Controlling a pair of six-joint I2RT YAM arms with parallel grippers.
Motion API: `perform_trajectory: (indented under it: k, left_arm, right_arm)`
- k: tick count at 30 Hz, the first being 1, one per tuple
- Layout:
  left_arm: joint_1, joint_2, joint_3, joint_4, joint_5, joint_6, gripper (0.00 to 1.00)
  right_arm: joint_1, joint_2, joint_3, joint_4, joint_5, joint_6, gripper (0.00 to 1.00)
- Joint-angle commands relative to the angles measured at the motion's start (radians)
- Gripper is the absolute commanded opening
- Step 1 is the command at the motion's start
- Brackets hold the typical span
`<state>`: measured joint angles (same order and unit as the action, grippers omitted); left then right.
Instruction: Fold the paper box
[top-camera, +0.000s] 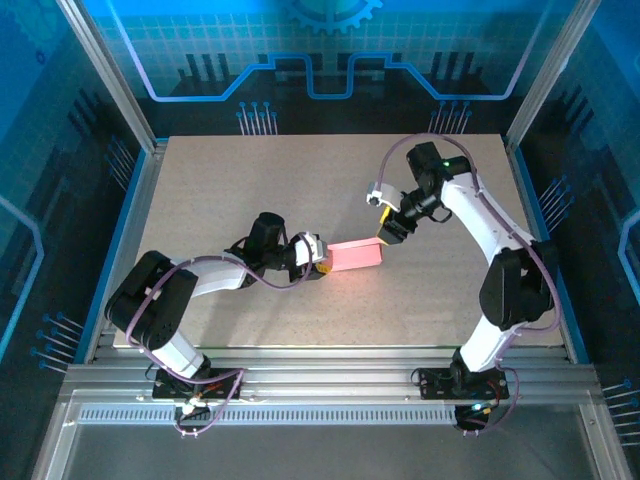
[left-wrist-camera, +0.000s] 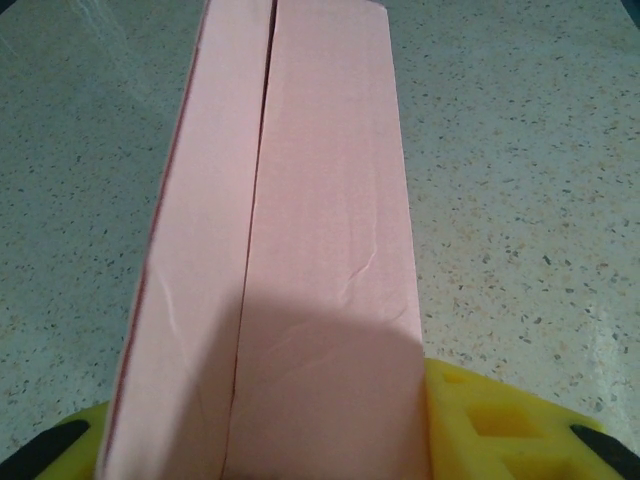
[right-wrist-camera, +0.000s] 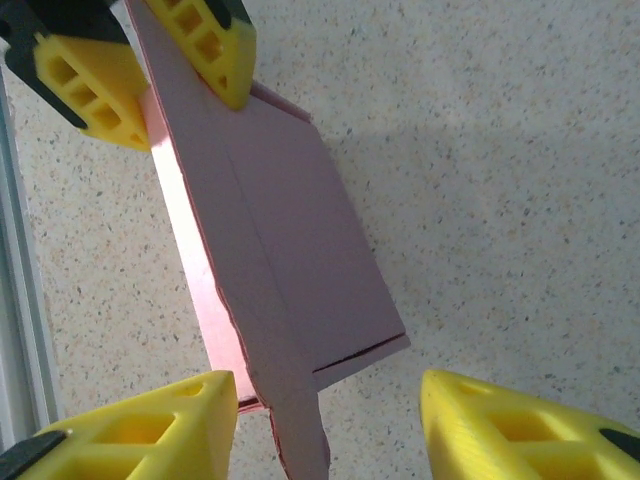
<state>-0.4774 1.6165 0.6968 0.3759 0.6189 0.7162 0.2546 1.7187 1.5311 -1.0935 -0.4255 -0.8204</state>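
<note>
Left gripper: the black left gripper (top-camera: 318, 256) with yellow fingers sits at the box's left end, its pads pinching that end.
Box: the pink thin-card paper box (top-camera: 355, 256) is held partly folded, its panels at an angle, above the speckled grey table (top-camera: 250, 180), between my two grippers.
Right gripper: the right gripper (top-camera: 386, 233) is at the box's right end, its fingers (right-wrist-camera: 480, 420) spread astride a loose tab.
Handling: I judge it light, easily dented and springy at the creases.
Hold: I'd pinch across the short ends, gently.

A speckled beige table (top-camera: 300, 180) sits inside blue patterned walls (top-camera: 450, 50). Metal rails (top-camera: 330, 385) edge its near side, possibly aluminium.
</note>
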Motion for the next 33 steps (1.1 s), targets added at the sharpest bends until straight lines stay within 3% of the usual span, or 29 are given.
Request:
perform_trajectory:
  k: [1,4,10,20,33]
  left_arm:
    - [0.009,-0.005,0.033,-0.059,0.061,0.030,0.24]
    - [0.010,0.008,0.048,-0.075,0.064,0.028,0.24]
    - [0.021,0.020,0.083,-0.118,0.076,0.009,0.24]
    - [0.023,0.052,0.134,-0.171,0.052,-0.060,0.23]
    - [0.007,0.064,0.131,-0.131,-0.015,-0.084,0.24]
  right_arm:
    - [0.012,0.027,0.032,-0.073,0.009,-0.017,0.49]
    - [0.013,0.040,0.044,-0.095,-0.006,-0.016,0.45]
    - [0.017,0.050,0.041,-0.092,0.004,-0.009,0.26]
    - [0.065,0.030,0.002,-0.012,0.100,0.093,0.00]
    - [0.143,0.019,0.017,0.060,0.378,0.607,0.00]
